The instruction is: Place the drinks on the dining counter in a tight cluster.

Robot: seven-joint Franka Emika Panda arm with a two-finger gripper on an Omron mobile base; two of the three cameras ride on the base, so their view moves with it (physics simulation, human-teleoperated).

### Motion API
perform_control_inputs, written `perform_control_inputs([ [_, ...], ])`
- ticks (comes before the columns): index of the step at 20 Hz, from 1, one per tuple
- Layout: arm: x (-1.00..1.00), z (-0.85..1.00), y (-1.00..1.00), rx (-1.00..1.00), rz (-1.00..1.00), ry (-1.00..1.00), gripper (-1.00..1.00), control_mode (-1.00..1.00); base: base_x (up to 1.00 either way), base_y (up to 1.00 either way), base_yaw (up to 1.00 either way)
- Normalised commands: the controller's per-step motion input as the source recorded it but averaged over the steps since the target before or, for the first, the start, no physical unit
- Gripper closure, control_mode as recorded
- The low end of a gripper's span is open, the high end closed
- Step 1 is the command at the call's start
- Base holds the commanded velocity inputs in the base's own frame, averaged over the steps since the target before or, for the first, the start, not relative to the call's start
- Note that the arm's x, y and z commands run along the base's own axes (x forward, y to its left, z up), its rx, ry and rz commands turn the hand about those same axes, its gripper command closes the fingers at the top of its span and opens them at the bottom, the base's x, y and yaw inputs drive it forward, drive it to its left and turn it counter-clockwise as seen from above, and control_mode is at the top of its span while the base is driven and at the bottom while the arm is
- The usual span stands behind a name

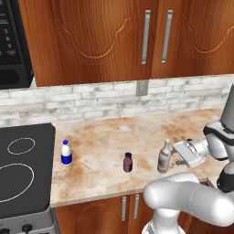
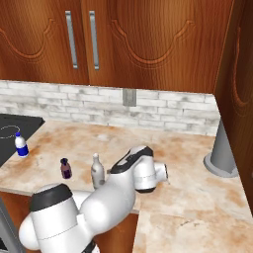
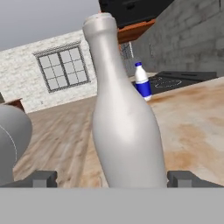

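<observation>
The grey glass bottle (image 3: 124,118) is seen upright on the table (image 1: 137,132), right of the brown bottle (image 1: 128,162), its long axis vertical, just ahead of the fingertips (image 3: 43,178) of the fully spread pincer (image 3: 116,179), nothing yet gripped.

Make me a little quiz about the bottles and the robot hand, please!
1. True or false: the gripper has its fingers spread open just short of the grey-beige glass bottle.
2. Which bottle stands nearest the stove? A) short dark-brown bottle B) clear bottle with blue label C) grey-beige glass bottle
3. Fill in: the short dark-brown bottle stands ____ the other two bottles.

Key: 1 true. 2 B, the clear bottle with blue label. 3 between.
</observation>
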Motion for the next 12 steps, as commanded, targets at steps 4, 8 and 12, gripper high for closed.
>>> perform_control_inputs([
  [4,0.0,0.0,0.19,0.0,0.0,0.0,-1.0,-1.0,0.0,0.0,0.0],
  [8,0.0,0.0,0.12,0.0,0.0,0.0,-1.0,-1.0,0.0,0.0,0.0],
  [12,0.0,0.0,0.18,0.0,0.0,0.0,-1.0,-1.0,0.0,0.0,0.0],
])
